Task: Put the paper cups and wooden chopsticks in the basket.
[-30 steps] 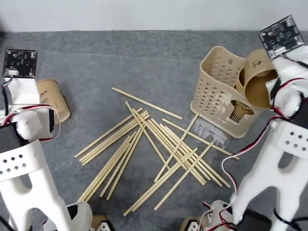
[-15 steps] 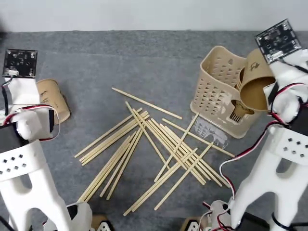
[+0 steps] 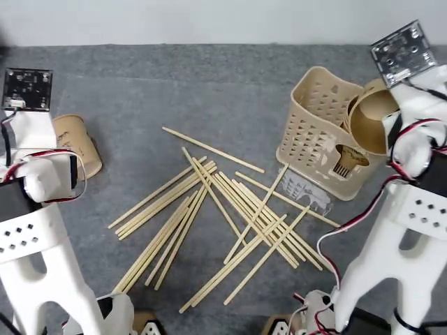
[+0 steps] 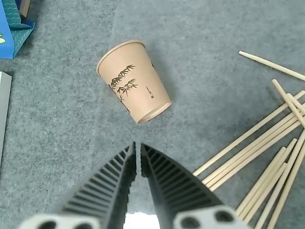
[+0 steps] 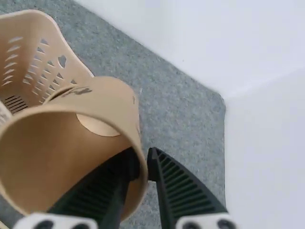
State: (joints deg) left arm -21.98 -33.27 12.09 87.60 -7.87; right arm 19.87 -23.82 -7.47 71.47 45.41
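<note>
You are partway through delivering a cup. Your right claw [image 5: 138,164] is clamped on the wall of a paper cup [image 5: 71,143], with one finger inside the mouth and the other outside. It holds the cup on its side, right by the basket [image 3: 307,118]. From above, the basket stands at about 2 o'clock on the tabletop [image 3: 140,77], and the held cup is at the basket's 3 o'clock rim. I cannot tell whether it is already over the opening or just beside it.

I judge the next move calls for bringing the cup squarely over the opening and lowering it before you part the fingers. The basket looks light, so a knock on its rim could shift it.

Your left claw [image 4: 136,145] has its fingers together on nothing. It hangs over the tabletop just short of the second cup [image 4: 133,88], which lies on its side at 9 o'clock. The chopsticks [image 3: 223,209] lie in a loose, crossed heap from the centre toward 6 o'clock — every one I can make out is on the tabletop.

The right wrist view gives you the grip itself — which finger is inside the cup. The high view gives you how the cup lies against the rim and how the sticks are spread. The left wrist view adds the second cup's printed side facing up and the bare gap between it and the fingertips.
</note>
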